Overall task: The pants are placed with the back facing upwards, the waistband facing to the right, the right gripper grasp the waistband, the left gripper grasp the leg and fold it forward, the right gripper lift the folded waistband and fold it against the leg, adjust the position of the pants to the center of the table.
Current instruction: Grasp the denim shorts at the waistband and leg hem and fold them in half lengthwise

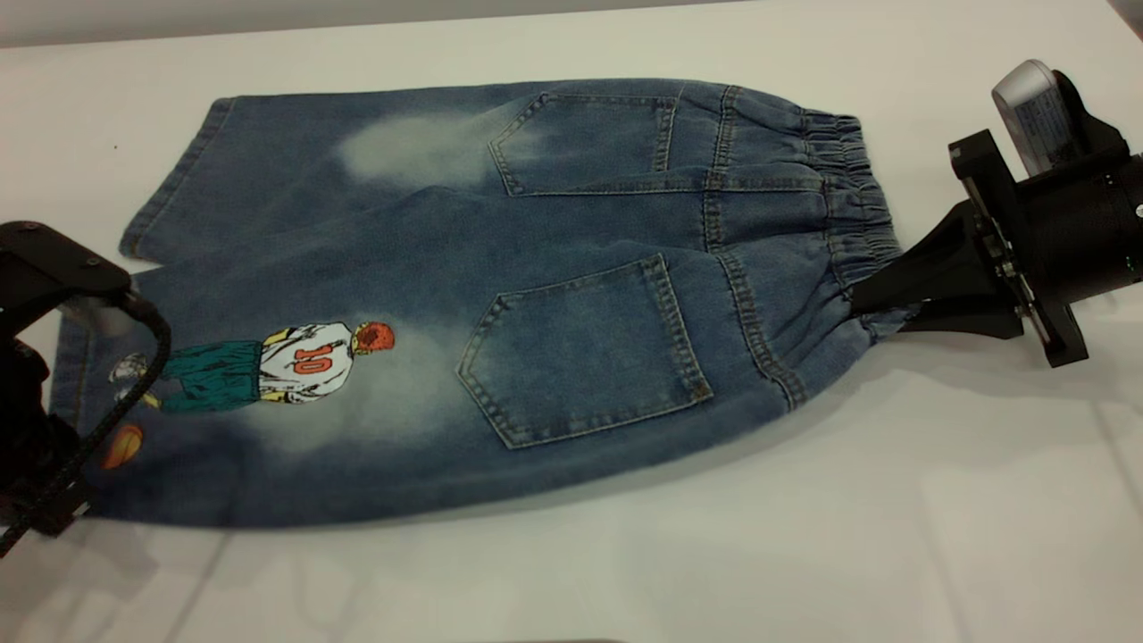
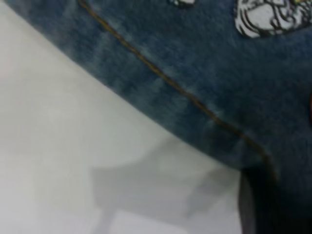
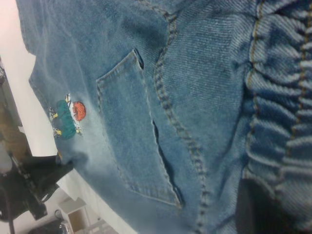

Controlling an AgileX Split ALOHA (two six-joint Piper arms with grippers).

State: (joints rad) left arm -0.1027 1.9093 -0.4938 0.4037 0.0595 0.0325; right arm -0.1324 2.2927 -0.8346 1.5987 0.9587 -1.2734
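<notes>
The blue denim pants [image 1: 536,295] lie back up on the white table [image 1: 893,518], with the elastic waistband [image 1: 853,179] to the right and the legs to the left. My right gripper [image 1: 862,299] is shut on the waistband's near corner, which bunches at its black fingers [image 3: 258,209]. At the left edge, my all-black left gripper [image 1: 76,500] is closing on the near leg's hem beside the orange ball print [image 1: 122,445]. One of its fingers [image 2: 253,204] overlaps the denim [image 2: 195,58]. The near edge of the pants casts a shadow on the table.
White tabletop surrounds the pants, with wide bare room in front [image 1: 625,572] and behind. The left arm's black cable [image 1: 134,375] loops over the printed leg. The table's far edge [image 1: 268,27] runs along the top.
</notes>
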